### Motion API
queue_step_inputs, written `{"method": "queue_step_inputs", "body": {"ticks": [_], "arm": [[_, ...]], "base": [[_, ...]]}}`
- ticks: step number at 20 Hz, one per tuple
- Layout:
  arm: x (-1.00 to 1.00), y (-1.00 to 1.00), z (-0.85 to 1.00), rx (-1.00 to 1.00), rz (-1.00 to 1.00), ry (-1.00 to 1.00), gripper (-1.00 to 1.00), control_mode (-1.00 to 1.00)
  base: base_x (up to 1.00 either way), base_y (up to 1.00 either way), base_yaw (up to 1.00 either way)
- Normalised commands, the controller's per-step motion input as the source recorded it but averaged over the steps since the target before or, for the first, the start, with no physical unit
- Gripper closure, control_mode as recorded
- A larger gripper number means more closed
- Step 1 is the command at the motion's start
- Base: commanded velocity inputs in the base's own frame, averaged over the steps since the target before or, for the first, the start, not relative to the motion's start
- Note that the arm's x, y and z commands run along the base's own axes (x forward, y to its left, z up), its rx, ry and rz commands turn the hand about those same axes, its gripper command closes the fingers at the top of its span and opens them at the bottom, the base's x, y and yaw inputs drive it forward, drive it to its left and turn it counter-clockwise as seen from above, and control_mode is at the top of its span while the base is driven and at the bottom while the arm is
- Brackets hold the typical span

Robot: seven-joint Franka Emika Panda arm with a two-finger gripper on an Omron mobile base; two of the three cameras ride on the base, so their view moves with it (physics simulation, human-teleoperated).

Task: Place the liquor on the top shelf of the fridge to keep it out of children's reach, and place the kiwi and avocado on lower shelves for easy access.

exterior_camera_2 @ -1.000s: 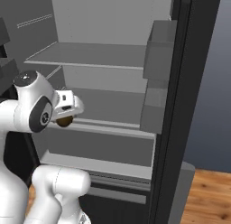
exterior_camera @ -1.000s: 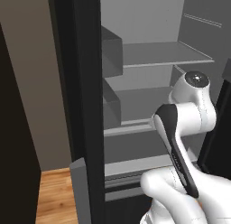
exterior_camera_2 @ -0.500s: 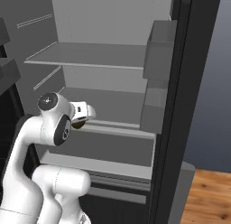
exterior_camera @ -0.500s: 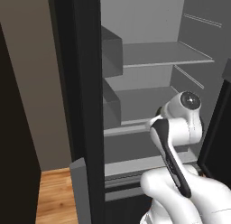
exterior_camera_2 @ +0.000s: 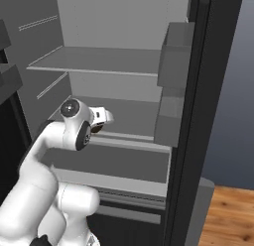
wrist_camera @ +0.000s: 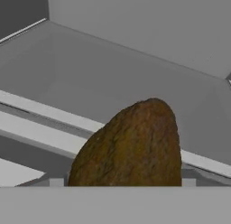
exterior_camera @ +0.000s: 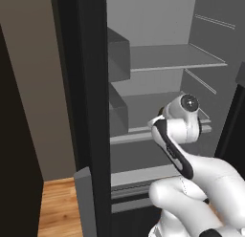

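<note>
gripper [exterior_camera_2: 100, 122] — jaws closed on the kiwi [wrist_camera: 131, 146] | kiwi at 6 o'clock in hand view, above the raised lip of the lower shelf [exterior_camera_2: 130, 137] | fridge [exterior_camera: 158, 83] open — top shelf [exterior_camera_2: 94, 66] at 12 o'clock

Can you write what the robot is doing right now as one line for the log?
phase: placing kiwi | tool: shut on kiwi | position: at raised front lip of lower shelf | top shelf: bare | fridge: door open
</note>
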Motion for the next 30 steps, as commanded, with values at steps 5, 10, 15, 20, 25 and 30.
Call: {"method": "queue_step_inputs", "body": {"ticks": [5, 10, 15, 20, 25, 30], "arm": [[0.72, 0.00, -0.12, 0.01, 0.00, 0.00, 1.00, -1.00], [0.66, -0.05, -0.19, 0.02, 0.03, 0.02, 1.00, -1.00], [0.58, -0.09, -0.30, 0.02, 0.05, 0.02, 1.00, -1.00], [0.58, -0.07, -0.43, 0.01, 0.06, 0.03, 1.00, -1.00], [0.61, -0.02, -0.51, 0.00, 0.05, 0.03, 1.00, -1.00], [0.57, 0.00, -0.27, 0.00, 0.03, 0.00, -1.00, -1.00]], "base": [[0.00, 0.00, 0.00], [0.00, 0.00, 0.00], [0.00, 0.00, 0.00], [0.00, 0.00, 0.00], [0.00, 0.00, 0.00], [0.00, 0.00, 0.00]]}}
